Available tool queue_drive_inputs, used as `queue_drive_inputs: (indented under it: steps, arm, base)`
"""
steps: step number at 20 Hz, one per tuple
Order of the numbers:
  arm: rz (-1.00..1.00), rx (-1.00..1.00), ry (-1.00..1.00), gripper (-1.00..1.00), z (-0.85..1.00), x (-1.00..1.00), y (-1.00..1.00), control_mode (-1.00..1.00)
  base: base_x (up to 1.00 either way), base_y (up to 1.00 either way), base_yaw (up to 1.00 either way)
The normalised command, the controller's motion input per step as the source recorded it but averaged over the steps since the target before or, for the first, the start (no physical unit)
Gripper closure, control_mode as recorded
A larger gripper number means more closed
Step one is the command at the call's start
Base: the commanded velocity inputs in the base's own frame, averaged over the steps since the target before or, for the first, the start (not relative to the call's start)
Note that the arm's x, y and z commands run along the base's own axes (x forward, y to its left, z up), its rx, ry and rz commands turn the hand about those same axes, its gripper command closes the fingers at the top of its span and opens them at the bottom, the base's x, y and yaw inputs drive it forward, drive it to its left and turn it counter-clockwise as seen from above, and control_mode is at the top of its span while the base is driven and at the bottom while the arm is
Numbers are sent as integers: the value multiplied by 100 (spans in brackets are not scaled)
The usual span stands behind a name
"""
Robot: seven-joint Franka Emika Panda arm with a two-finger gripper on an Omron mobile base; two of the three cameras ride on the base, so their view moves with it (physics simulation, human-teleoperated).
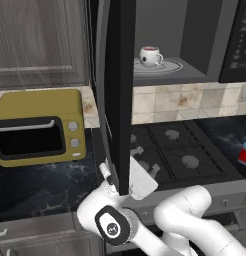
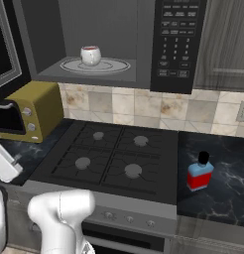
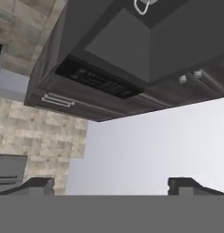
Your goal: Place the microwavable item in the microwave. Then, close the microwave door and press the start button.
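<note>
The gripper [image 3: 111, 184] has its two dark tips wide apart and holds nothing. High above it, the smooth round white mug [image 1: 150, 56] stands on the glass turntable [image 1: 167, 67] inside the microwave [image 2: 119, 39] — the flat black door [image 1: 117, 95] is swung open just beside the hand, and the keypad writing is too small to read.

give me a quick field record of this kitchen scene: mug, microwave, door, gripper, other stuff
mug: white mug sits upright on the round glass turntable, inside the microwave
microwave door: door stands swung open, edge toward the left base camera
keypad: black panel to the right of the cavity, untouched
gripper: gripper open, holding nothing, low beside the open door
yellow oven: yellow oven on the counter left of the stove, door shut
bottle: red and blue bottle stands right of the stove
</note>
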Motion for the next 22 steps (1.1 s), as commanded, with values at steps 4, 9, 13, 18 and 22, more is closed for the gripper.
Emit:
queue_drive_inputs:
  steps: [4, 9, 13, 18, 22]
  arm:
    - [-10, -18, 0, -100, 8, 0, 99, -100]
    - [-9, -20, 0, -100, 22, 0, 97, -100]
    - [-5, -17, 0, -100, 5, 8, 100, -100]
    - [0, -4, 0, -100, 35, 1, 34, -100]
    - [3, 4, -2, -100, 42, -2, -19, -100]
  base:
    - [0, 0, 0]
    - [0, 0, 0]
    - [0, 0, 0]
    - [0, 0, 0]
    - [0, 0, 0]
